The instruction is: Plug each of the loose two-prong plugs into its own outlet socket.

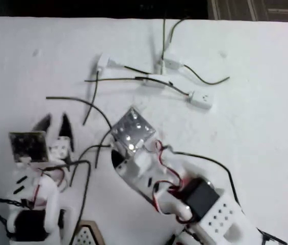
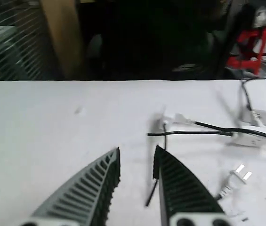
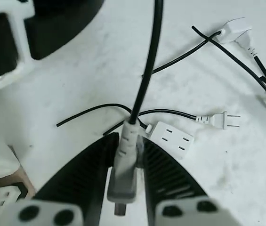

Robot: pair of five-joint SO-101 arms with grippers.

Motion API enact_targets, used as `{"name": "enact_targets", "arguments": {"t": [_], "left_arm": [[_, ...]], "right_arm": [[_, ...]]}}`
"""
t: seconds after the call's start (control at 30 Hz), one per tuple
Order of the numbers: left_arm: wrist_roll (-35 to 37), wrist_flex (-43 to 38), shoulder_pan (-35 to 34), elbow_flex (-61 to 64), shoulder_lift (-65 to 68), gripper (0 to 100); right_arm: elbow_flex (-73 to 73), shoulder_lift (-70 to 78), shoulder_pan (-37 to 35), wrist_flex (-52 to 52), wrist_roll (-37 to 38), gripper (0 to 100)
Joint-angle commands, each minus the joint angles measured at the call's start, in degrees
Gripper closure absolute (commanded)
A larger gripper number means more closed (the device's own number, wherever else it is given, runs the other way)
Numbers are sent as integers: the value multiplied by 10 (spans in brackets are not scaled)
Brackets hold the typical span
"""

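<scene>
My right gripper (image 3: 129, 141) is shut on a grey plug (image 3: 122, 174), whose black cord (image 3: 149, 61) rises away from the fingers. Just beyond the fingertips lies a white outlet socket (image 3: 172, 138), and past it a loose two-prong plug (image 3: 220, 120). My left gripper (image 2: 137, 150) stands open over bare table, at the lower left in the high view (image 1: 55, 118). A white two-prong plug (image 2: 236, 176) lies beside it. Farther off are another white plug (image 1: 104, 62) and white outlet sockets (image 1: 201, 99), (image 1: 154, 80).
Black cords (image 1: 77, 102) trail across the middle of the table between the arms and the far sockets. The right arm's body (image 1: 200, 204) takes up the lower right. A wooden piece (image 1: 85, 235) sits at the front edge.
</scene>
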Motion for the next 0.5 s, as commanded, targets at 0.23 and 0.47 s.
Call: {"name": "enact_targets", "arguments": {"t": [0.23,0.47], "left_arm": [[-1,116,251,-121,0,864],[-92,184,371,-143,0,869]], "right_arm": [[4,-28,-47,36,6,981],[31,-28,-73,28,5,981]]}}
